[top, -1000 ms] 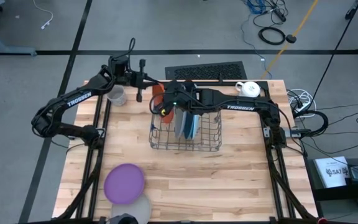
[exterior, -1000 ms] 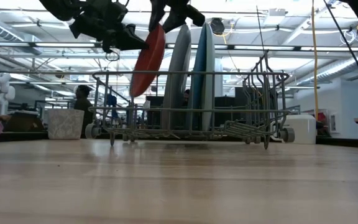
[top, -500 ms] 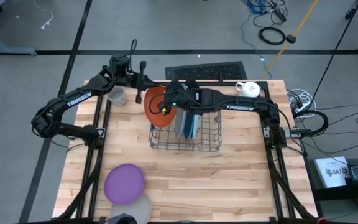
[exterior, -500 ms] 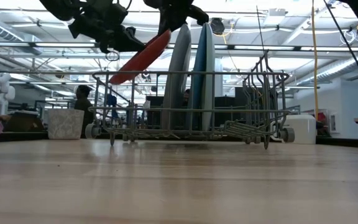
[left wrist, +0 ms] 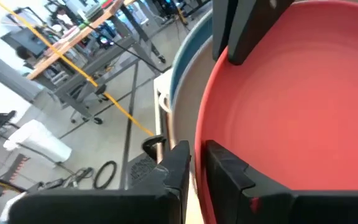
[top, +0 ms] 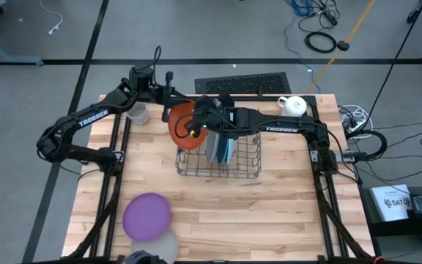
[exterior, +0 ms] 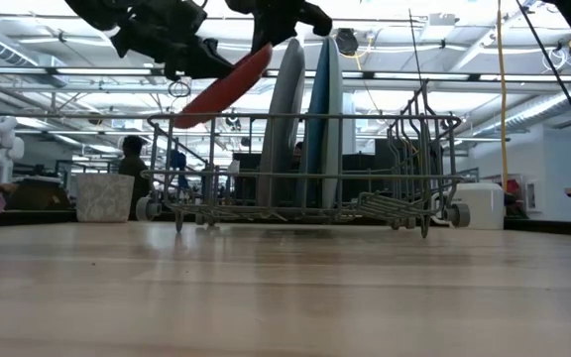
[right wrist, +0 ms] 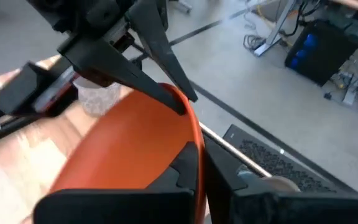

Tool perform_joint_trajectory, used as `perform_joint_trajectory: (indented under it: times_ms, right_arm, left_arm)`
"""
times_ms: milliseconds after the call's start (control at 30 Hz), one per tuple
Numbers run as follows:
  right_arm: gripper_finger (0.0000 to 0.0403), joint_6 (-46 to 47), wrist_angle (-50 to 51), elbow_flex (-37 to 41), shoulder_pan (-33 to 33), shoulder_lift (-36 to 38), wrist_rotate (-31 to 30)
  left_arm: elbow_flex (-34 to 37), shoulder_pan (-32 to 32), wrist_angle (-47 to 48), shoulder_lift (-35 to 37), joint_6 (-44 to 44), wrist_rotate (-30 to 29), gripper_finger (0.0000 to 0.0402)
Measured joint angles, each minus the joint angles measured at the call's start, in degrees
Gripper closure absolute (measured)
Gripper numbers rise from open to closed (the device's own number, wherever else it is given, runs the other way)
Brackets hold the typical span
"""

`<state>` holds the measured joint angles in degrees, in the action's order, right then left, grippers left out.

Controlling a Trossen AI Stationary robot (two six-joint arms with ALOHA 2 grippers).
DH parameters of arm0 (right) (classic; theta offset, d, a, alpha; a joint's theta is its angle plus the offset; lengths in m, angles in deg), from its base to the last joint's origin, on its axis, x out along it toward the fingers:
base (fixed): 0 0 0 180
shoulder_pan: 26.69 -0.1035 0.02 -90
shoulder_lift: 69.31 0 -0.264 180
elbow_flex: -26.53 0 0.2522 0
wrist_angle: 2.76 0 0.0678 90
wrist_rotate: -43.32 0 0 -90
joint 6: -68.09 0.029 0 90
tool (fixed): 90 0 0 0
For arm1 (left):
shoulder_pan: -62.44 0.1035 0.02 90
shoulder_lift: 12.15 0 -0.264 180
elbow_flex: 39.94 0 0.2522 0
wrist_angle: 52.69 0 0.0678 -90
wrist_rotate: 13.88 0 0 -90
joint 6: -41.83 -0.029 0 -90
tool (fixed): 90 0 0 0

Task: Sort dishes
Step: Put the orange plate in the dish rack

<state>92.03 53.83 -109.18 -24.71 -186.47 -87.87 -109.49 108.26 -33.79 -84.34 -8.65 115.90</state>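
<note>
An orange plate (top: pixel 182 125) hangs tilted above the left end of the wire rack (top: pixel 246 166), also in the low view (exterior: pixel 224 87). My left gripper (top: pixel 170 107) reaches it from the far left. My right gripper (top: pixel 196 125) reaches it from the right. The right is shut on its rim, the left slightly open around it. A grey plate (exterior: pixel 284 129) and a blue plate (exterior: pixel 323 129) stand on edge in the rack's slots. A purple plate (top: pixel 146 215) lies flat near the front left, its edge over a whitish plate (top: pixel 164 246). My left gripper, slightly open, has the orange plate's rim (left wrist: pixel 199 163) between its two fingers, one on each face, coming nearly level from the table's far left. The plate hangs clear of the rack. My right gripper pinches the rim (right wrist: pixel 197 147) at another spot, one finger on each face, coming from the table's right and slanting down. The plate is tilted, its higher edge (exterior: pixel 262 57) at this gripper.
A grey mug (top: pixel 138 114) stands at the far left, just on the near side of the left gripper. A white mug (top: pixel 293 105) stands at the far right. The rack's right half holds no plates. Bare wood lies near and right of the rack.
My right gripper has shut on the orange plate's rim. The plate has tipped from nearly upright to a flatter slant: its lower edge has swung toward the table's left and its face now shows from above. It stays in the air over the rack's left end.
</note>
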Motion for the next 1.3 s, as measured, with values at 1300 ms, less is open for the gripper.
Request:
perform_joint_trajectory:
  times_ms: [1300]
  right_arm:
    - [0.0402,-29.0,-16.4,-0.1,-10.9,3.7,0.7]
  left_arm:
    - [0.0,1.5,-10.2,-8.4,-5.8,17.9,0.0401]
